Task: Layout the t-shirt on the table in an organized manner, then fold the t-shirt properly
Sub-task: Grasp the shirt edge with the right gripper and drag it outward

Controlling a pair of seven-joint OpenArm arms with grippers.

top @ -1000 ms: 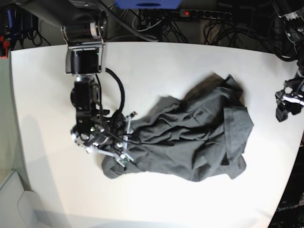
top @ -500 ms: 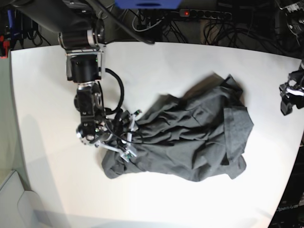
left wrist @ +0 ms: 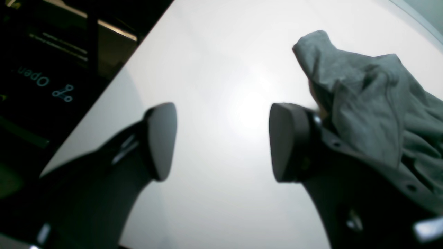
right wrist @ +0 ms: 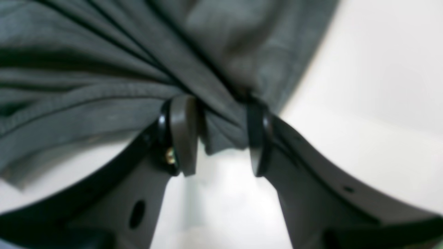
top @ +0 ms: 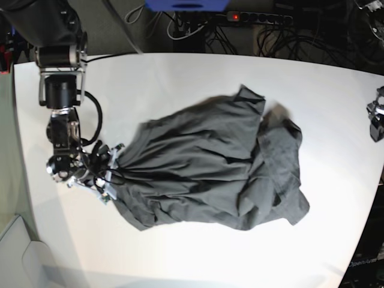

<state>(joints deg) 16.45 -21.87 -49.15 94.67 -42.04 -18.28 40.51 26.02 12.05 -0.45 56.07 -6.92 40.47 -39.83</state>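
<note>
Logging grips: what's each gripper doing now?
Left gripper: open, holding nothing.
Right gripper: shut on the t-shirt.

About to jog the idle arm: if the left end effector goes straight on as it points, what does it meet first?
Probably the bare table. The left end effector is open, and the t-shirt lies beside its line; depth is unclear.

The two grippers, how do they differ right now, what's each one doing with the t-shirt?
The right gripper has a bunched fold of the t-shirt pinched between its fingers; the left gripper is open with only bare table between its fingers. The right sits at the shirt's edge; the left hangs by the table's edge, clear of the cloth. Both have dark fingers.
</note>
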